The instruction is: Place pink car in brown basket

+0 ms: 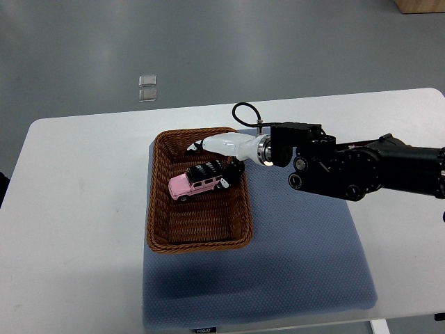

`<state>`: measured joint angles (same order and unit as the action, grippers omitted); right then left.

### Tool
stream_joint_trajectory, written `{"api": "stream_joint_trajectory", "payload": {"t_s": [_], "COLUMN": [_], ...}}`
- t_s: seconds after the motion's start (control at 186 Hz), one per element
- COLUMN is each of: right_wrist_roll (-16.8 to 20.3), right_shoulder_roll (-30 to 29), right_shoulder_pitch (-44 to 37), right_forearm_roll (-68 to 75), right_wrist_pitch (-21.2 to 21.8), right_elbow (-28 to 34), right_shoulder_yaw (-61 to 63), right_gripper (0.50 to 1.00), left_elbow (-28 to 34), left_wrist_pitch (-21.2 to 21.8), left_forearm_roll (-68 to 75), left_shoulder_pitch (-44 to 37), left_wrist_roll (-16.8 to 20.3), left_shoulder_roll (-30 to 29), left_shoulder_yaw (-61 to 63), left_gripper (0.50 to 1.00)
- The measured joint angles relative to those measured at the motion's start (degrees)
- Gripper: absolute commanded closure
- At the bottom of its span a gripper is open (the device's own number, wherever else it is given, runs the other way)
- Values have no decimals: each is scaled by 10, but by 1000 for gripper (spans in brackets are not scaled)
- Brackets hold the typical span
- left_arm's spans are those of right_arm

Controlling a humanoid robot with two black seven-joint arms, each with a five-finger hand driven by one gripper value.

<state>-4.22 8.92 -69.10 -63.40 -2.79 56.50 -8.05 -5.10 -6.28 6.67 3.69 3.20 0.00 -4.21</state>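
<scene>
White table (76, 209) with rounded corners, blue-grey mat (299, 257) lying across its middle. Grey floor (278, 42) behind, two small clear squares (147, 88) on it. Wooden furniture corner (421, 5) top right.

The toy car (196, 182) is showing pale pink with a black roof and dark windows. The basket (161, 209) around it is showing a warm brown woven pattern. The mat (292, 257) is showing slate blue with a fine dotted texture, lying on a plain white worktop (76, 209). The right hand (221, 154) is showing glossy white with black fingers, on a black arm (368, 167). The floor (208, 42) is showing dull grey.
</scene>
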Motion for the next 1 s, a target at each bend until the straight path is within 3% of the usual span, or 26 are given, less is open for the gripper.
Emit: {"api": "stream_joint_trajectory", "payload": {"t_s": [0.151,0.399,0.615,0.803,1.003], "right_wrist_roll": [0,2,5,5,5], "right_shoulder_roll": [12,81,133,128,125], "right_shoulder_pitch": [-1,6,102,187,234], "right_forearm_roll": [28,179,301,354,446], "right_wrist_pitch": [-4,-3,1,3,4], "right_elbow": [0,-1,-13,-58,-66], "right_shoulder_yaw": [32,157,300,421,473], "right_gripper": [605,605,605,605,603], "left_elbow": [0,1,3,4,2], "left_wrist_pitch": [0,0,0,0,0], "left_forearm_roll": [0,0,0,0,0], "left_shoulder_pitch": [0,0,0,1,1], "left_wrist_roll": [0,0,0,0,0], "left_shoulder_roll": [0,0,0,0,0], "left_shoulder_yaw": [0,0,1,1,1], "left_gripper": [500,500,500,500,500]}}
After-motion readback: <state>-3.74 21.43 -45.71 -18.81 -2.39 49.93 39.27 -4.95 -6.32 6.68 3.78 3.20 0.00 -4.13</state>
